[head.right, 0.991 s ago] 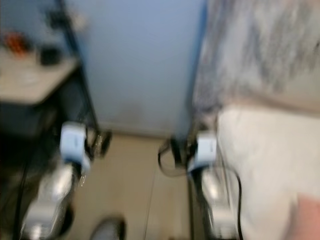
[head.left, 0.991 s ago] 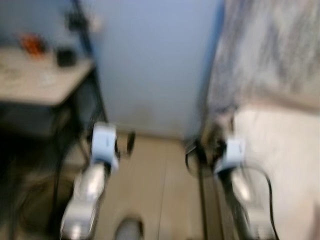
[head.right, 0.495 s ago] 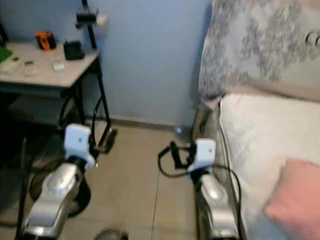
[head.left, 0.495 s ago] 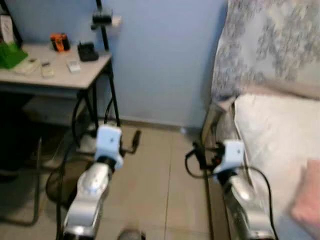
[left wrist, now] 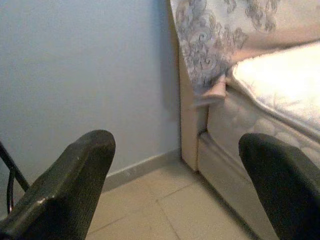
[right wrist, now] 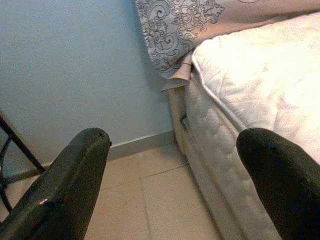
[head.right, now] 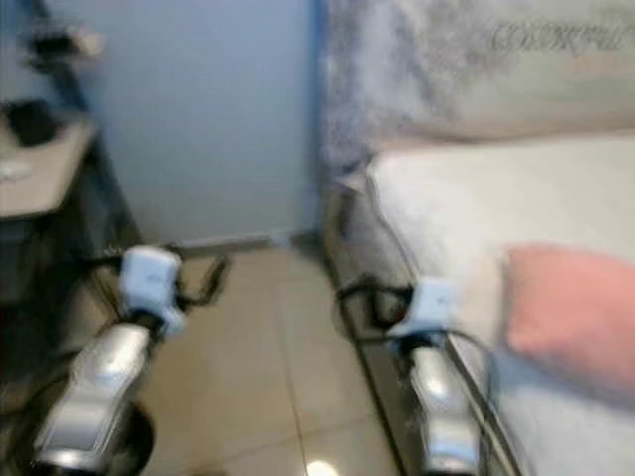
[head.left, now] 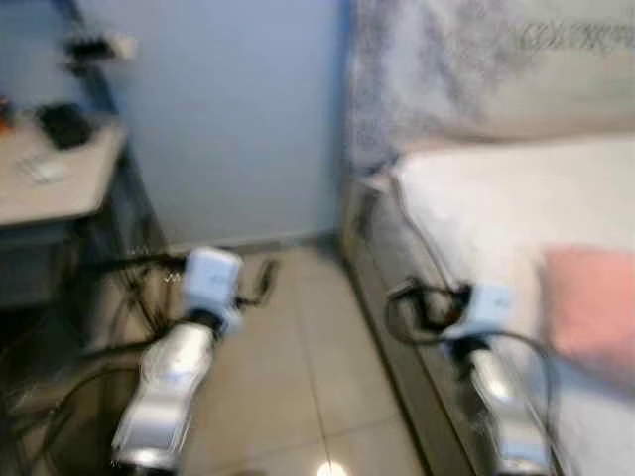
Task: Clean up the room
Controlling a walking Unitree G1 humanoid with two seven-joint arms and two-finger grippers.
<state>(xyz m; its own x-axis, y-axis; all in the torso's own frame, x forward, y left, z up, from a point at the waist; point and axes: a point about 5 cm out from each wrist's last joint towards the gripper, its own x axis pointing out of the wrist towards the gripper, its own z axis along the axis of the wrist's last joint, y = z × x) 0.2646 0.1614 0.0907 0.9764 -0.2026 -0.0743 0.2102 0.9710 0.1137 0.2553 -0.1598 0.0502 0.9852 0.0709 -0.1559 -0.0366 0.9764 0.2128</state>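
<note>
A bed with a bare white mattress (head.left: 466,188) runs along the right. A pink pillow (head.left: 590,312) lies on it near the right edge. A grey patterned cover (left wrist: 210,35) hangs at the bed's far end against the blue wall. My left gripper (head.left: 263,283) is held over the tiled floor, open and holding nothing. My right gripper (head.left: 417,297) hovers by the mattress's near side edge, also open with nothing in it. In both wrist views the black fingers (right wrist: 75,175) stand wide apart, facing the wall and the bed's corner.
A light-topped desk (head.left: 50,183) on black legs stands at the left, with small dark items on it and cables beneath. Beige floor tiles (head.left: 288,377) run between desk and bed up to the blue wall (head.left: 228,109). The head views are blurred.
The camera has swung right: the desk has slid to the left edge, while the bed and pink pillow take up more of the picture. Both arms have moved.
</note>
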